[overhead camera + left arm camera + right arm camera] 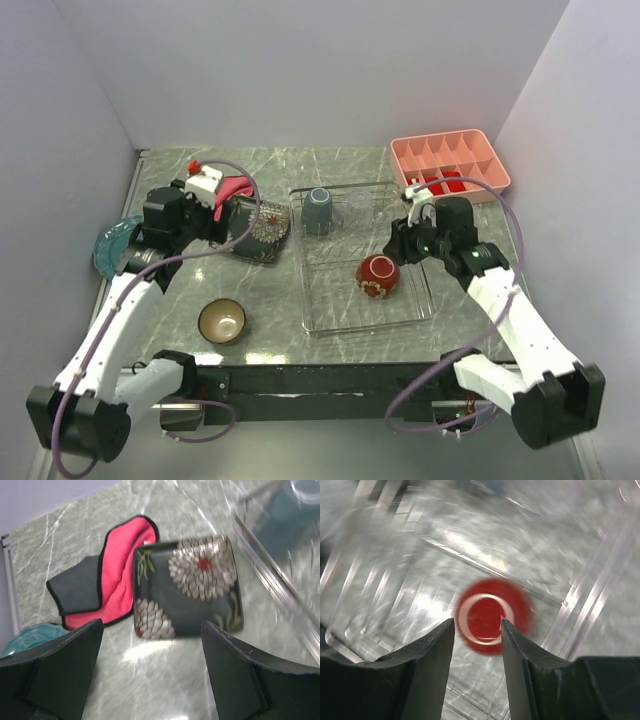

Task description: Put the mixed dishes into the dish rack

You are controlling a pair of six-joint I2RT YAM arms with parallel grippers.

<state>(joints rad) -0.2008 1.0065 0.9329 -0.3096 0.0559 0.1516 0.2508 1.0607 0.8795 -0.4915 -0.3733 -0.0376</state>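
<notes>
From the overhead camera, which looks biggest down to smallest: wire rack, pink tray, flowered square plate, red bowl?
dish rack
pink tray
square flowered plate, partly hidden
red bowl, clearly smaller

Marble table (262,292): rack (335,292), tray (441,150), cloth (236,188), bowl (222,321), square plate (266,228), blue plate (112,246)

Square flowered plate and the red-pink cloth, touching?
Touching. Left wrist view: the square plate has its corner overlapping the cloth hem, no gap.

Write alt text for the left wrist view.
A square dark plate with white flowers lies on the grey marble table, seen between the black fingers of the open left hand. A red-pink cloth with black trim lies at its left; blurred see-through dish rack at right.
</notes>
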